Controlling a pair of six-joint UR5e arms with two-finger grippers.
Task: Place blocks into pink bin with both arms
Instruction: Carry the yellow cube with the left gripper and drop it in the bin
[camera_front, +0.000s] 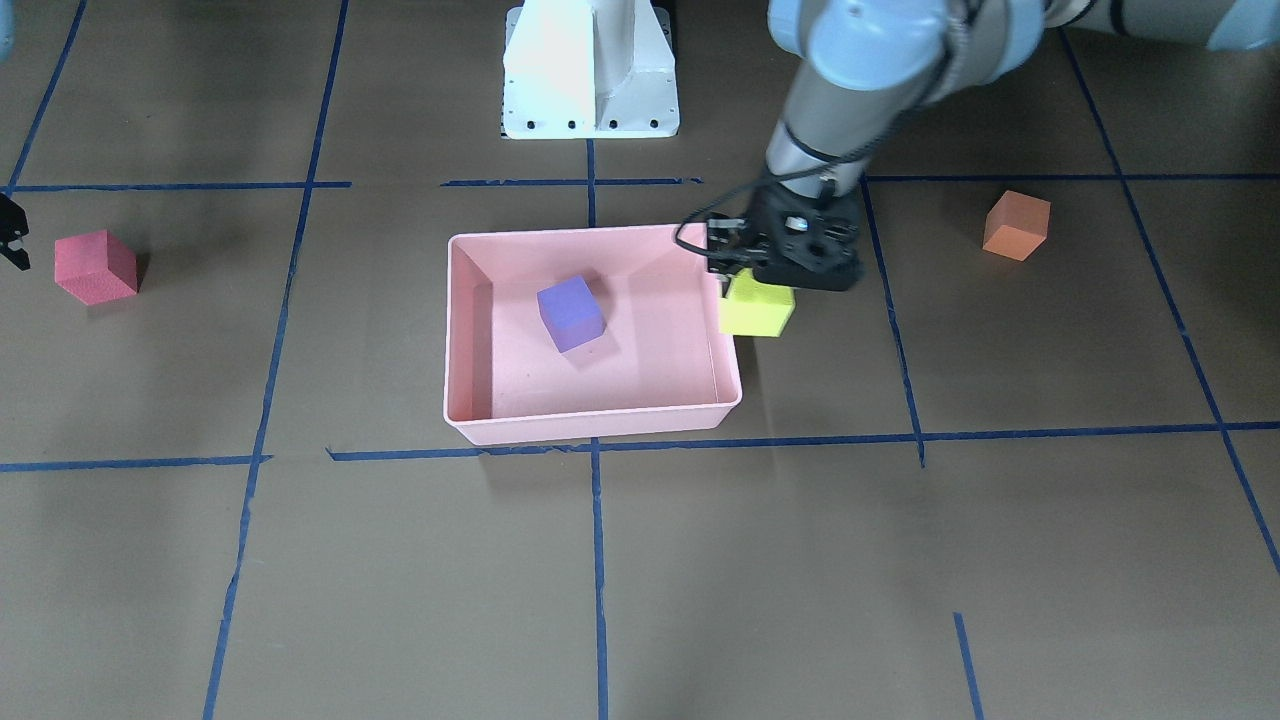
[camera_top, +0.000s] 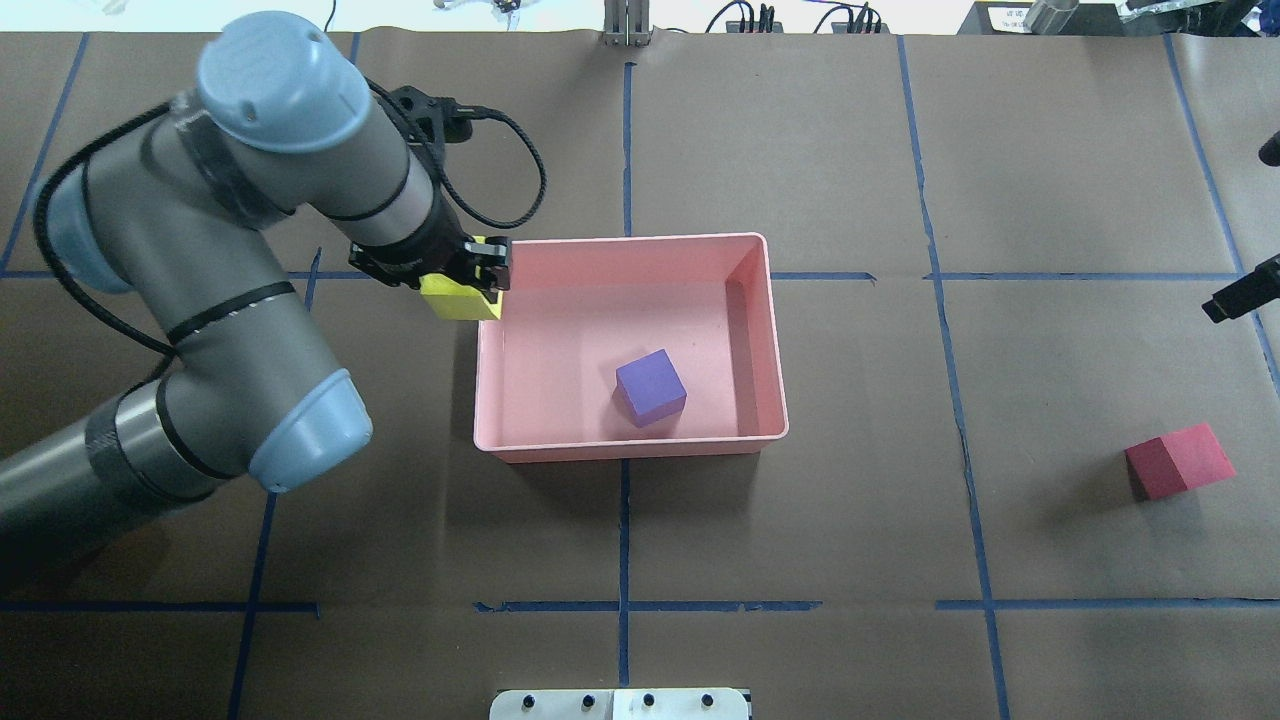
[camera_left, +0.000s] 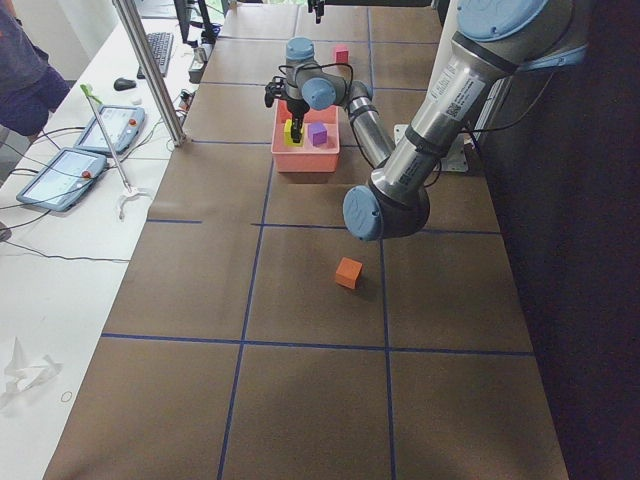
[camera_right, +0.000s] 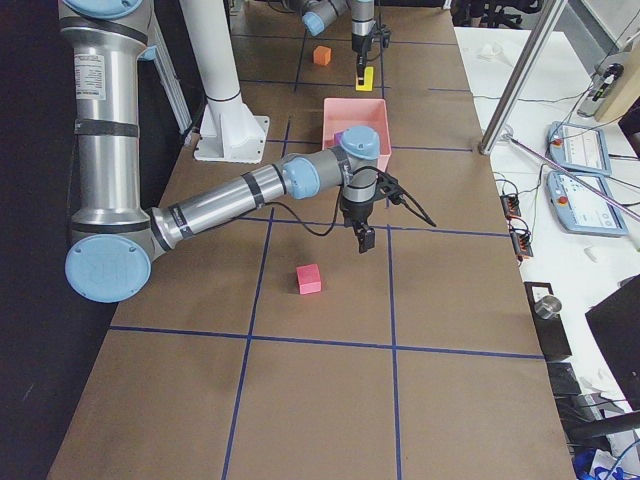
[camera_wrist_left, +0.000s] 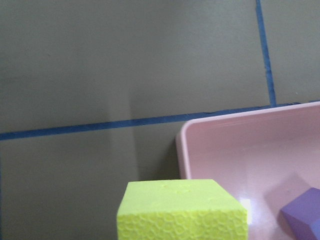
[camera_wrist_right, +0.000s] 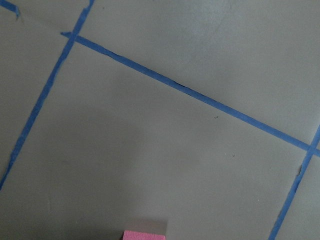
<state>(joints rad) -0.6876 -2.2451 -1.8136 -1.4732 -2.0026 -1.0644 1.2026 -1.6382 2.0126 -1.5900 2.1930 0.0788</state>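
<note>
Carrying the yellow block (camera_front: 757, 308) to the bin (camera_front: 590, 432) seems to be the step in hand. In the front view the left gripper (camera_front: 752, 282) is opening around this block, still raised, just outside the bin's wall on the robot's left. The purple block (camera_front: 571, 313) lies inside, and the red block (camera_front: 95, 267) and orange block (camera_front: 1016, 225) sit on the table, well apart from the bin. Next, I think, the block will drop into the bin. In the overhead view the arm hides the orange block, and the right gripper (camera_top: 1240, 295) is cut off at the view's edge, so I cannot tell if it is open. The left wrist view shows no fingers, only the yellow block with a bin corner and the purple block beyond. The right wrist view catches only a strip of the red block.
</note>
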